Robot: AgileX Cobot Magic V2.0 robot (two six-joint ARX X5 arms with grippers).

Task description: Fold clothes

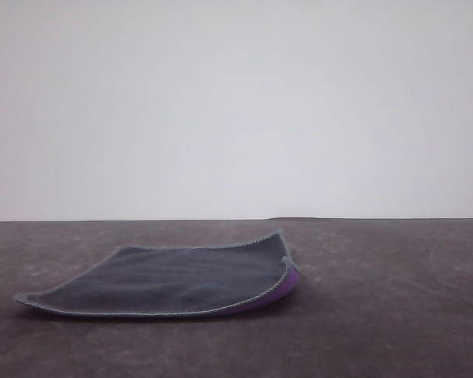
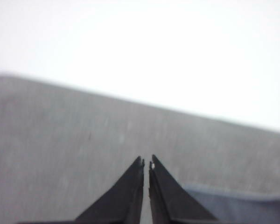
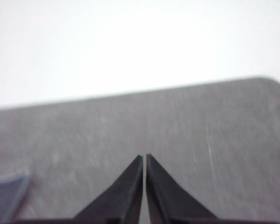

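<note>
The cloth point(image 1: 173, 282) lies on the grey worktop point(image 1: 394, 315), dark face up, purple showing at one curled edge. The left tool point(image 2: 146, 164) is closed on nothing, the cloth just beside its tips. The right tool point(image 3: 144, 157) is likewise closed and empty, the cloth's corner well off to its side.

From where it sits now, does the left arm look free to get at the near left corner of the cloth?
Probably yes. The left gripper is shut and holds nothing, and the cloth lies close beside its fingers in the left wrist view, flat on the table with nothing on it or between them.
</note>
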